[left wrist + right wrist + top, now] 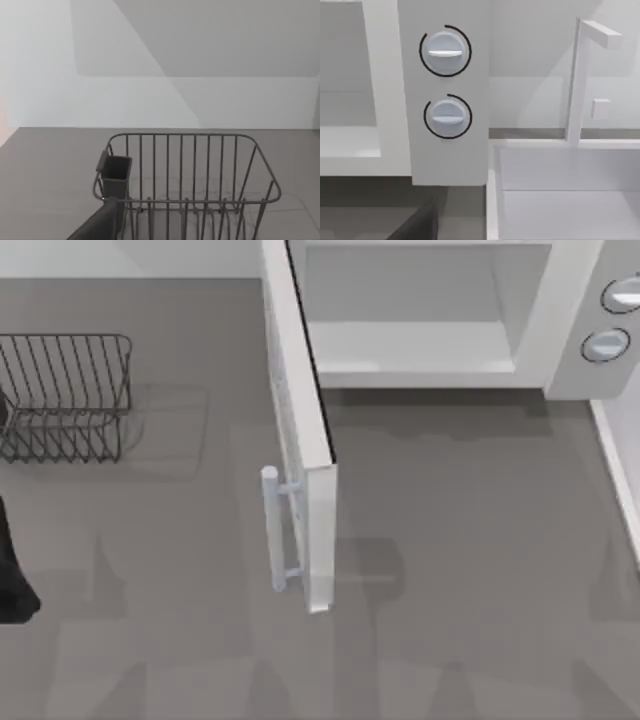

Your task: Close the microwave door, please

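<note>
The white microwave (570,330) stands at the back of the table with its cavity (410,310) showing. The microwave door (300,390) is swung wide, standing edge-on and reaching toward the table's front. Its pale bar handle (272,530) is on the door's left face near the free end. My left arm (12,575) is a dark shape at the far left edge, well away from the door. A dark part of my left gripper (100,225) hangs in front of a wire rack. My right gripper (417,225) faces the microwave's two knobs (445,51).
A dark wire dish rack (65,395) sits at the back left, with a small cup holder (116,172) on its side. A white sink (560,170) with a faucet (580,80) adjoins the microwave on the right. Grey tabletop (470,570) lies in front of the cavity.
</note>
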Robot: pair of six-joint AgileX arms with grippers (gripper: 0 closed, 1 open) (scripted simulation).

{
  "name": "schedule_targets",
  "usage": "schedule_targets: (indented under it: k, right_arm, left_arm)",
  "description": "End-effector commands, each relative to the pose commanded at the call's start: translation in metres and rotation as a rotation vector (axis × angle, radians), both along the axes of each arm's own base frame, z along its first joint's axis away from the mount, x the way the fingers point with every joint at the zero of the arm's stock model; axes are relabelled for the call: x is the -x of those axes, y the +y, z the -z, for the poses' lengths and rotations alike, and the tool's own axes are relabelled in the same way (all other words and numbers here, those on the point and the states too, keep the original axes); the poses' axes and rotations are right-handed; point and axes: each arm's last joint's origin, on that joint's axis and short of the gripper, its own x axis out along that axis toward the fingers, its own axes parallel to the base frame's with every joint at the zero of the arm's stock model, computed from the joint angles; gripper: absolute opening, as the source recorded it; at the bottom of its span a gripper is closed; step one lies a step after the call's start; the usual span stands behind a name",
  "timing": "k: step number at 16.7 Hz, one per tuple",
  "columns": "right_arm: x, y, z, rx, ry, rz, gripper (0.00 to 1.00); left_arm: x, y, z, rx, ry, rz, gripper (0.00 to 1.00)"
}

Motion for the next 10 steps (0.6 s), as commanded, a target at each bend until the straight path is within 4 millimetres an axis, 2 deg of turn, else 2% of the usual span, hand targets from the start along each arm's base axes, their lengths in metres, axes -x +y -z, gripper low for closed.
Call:
schedule_targets:
  k: [5,10]
  right_arm:
    - [0.000,0.000,0.000,0.000,0.000,0.000,1.00]
    - [0.000,0.000,0.000,0.000,0.000,0.000,1.00]
  left_arm:
    - [-0.001,-0.001,-0.006,-0.019,0.049,0.018,1.00]
    - [-0.008,-0.005,-0.037,-0.110,0.260,0.096,1.00]
